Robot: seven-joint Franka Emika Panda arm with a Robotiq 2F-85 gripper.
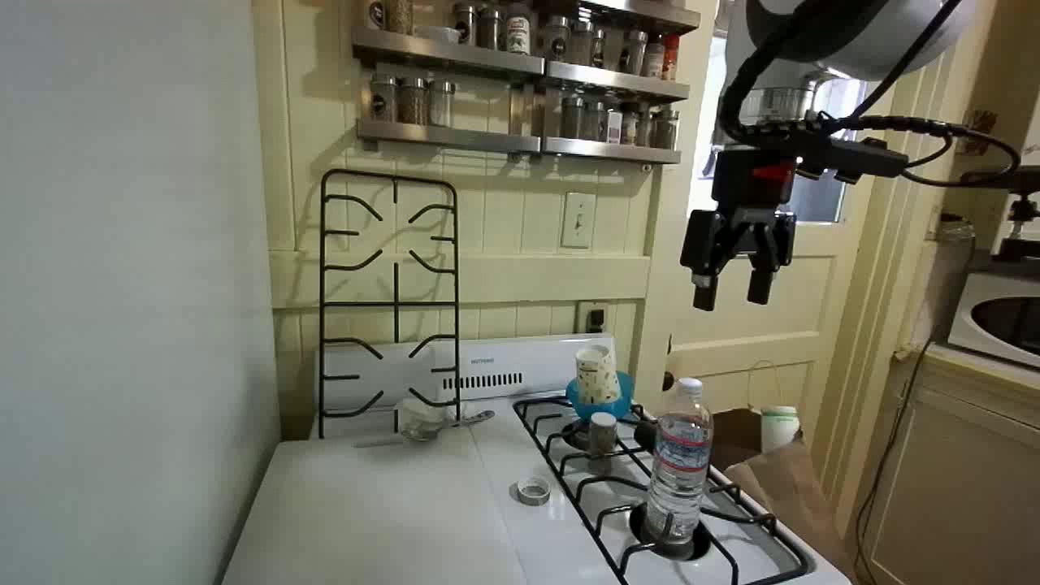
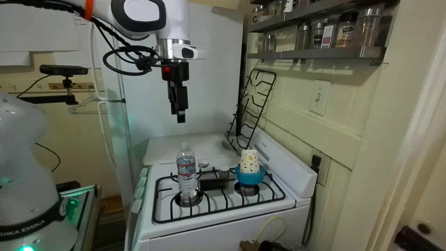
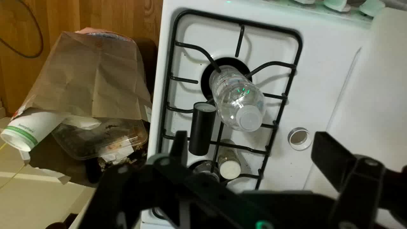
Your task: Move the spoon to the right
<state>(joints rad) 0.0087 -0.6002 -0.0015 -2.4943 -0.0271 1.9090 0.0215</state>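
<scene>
A metal spoon (image 1: 479, 418) appears to lie at the back of the white stove top, beside or across a small clear container (image 1: 422, 421) at the foot of an upright grate. Its handle is partly hidden there. In an exterior view, a small grey shape (image 2: 228, 144) at that spot is too unclear to name. The spoon is out of the wrist view. My gripper hangs high above the burner side of the stove, well apart from the spoon, in both exterior views (image 1: 732, 297) (image 2: 181, 118). In the wrist view its fingers (image 3: 249, 144) are spread with nothing between them.
A water bottle (image 1: 681, 455) stands on the burner grate. Near it are a black cylinder (image 3: 202, 128), a jar (image 3: 229, 167) and a blue bowl (image 2: 250, 178) with a patterned cup (image 2: 249, 161). A ring-shaped lid (image 1: 534, 491) lies on the stove. Spice shelves (image 1: 451, 55) hang behind.
</scene>
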